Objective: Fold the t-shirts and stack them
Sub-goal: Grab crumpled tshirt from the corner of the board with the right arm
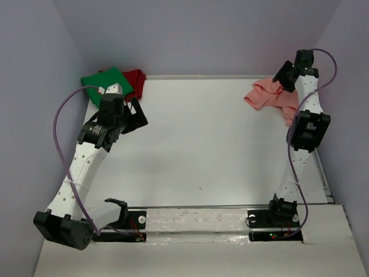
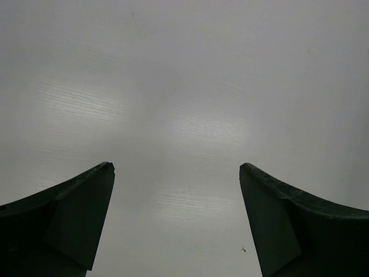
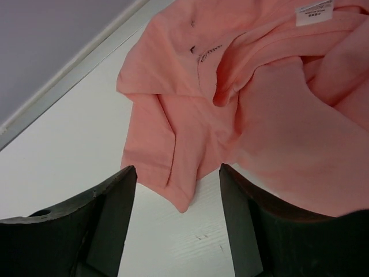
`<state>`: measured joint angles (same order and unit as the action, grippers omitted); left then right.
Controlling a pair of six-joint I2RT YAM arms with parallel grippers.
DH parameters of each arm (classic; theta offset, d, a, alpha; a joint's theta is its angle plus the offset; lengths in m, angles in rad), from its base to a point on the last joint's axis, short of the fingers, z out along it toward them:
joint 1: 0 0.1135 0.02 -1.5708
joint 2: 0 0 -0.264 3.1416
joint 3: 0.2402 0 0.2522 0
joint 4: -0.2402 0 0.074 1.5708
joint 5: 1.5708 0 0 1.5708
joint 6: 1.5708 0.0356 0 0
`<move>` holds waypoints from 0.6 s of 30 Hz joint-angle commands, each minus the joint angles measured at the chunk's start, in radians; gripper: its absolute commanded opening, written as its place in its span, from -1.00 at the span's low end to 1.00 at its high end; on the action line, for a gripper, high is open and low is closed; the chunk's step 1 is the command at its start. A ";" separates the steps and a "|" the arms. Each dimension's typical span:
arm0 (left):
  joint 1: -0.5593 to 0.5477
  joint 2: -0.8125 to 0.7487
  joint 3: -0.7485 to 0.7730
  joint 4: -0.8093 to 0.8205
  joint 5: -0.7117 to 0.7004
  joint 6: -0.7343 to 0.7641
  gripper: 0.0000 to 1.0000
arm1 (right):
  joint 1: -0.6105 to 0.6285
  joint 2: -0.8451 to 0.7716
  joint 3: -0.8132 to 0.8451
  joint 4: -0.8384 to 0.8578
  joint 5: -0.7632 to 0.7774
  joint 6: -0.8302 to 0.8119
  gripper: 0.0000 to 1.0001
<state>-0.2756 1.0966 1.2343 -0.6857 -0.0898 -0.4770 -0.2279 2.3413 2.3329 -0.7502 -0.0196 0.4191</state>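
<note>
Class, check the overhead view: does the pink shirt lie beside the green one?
No, the pink shirt lies far right; the green shirt sits far left beside the red shirt.

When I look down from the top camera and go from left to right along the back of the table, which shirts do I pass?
green t-shirt → dark red t-shirt → salmon-pink t-shirt

Salmon-pink t-shirt (image 3: pixel 277 133) was soft, matt, creased cloth; the white table (image 1: pixel 202 150) looked smooth with a faint sheen
</note>
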 commanded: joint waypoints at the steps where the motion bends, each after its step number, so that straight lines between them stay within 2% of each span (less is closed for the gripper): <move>1: -0.005 0.013 0.022 0.014 -0.018 0.011 0.98 | 0.002 0.050 0.039 0.031 -0.037 0.009 0.29; 5: -0.005 0.023 0.025 0.008 -0.019 0.011 0.98 | 0.002 0.062 0.010 0.066 -0.031 0.000 0.24; 9: -0.005 0.028 0.025 0.006 -0.022 0.012 0.98 | 0.002 0.085 0.006 0.095 -0.023 -0.032 0.37; 18: -0.005 0.032 0.033 -0.023 -0.027 0.005 0.98 | 0.002 0.168 0.054 0.169 -0.022 -0.063 0.35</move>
<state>-0.2756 1.1309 1.2346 -0.6910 -0.0990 -0.4774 -0.2272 2.4683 2.3318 -0.6601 -0.0387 0.3820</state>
